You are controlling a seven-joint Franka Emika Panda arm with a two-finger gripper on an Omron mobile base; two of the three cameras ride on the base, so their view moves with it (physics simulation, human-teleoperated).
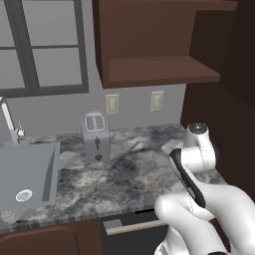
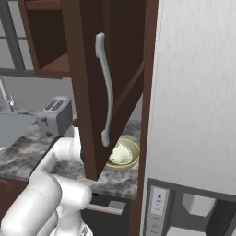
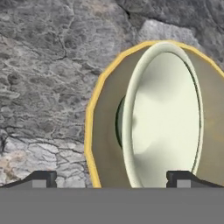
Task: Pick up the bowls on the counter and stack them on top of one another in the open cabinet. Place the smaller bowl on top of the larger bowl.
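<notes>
Left base view: the arm (image 1: 199,199) is bending over the right end of the granite counter (image 1: 124,169), with the toaster (image 1: 95,135) sitting near the sink (image 1: 27,174) and the open cabinet (image 1: 159,45) hanging above.

Right base view: the cabinet door (image 2: 108,83) is covering part of the scene, and below it the smaller bowl (image 2: 120,155) is sitting inside the larger bowl (image 2: 132,159) on the counter.

Hand view: the gripper (image 3: 111,178) is hanging spread wide with nothing in it, one fingertip (image 3: 179,178) showing right in front of the nested bowls.
</notes>
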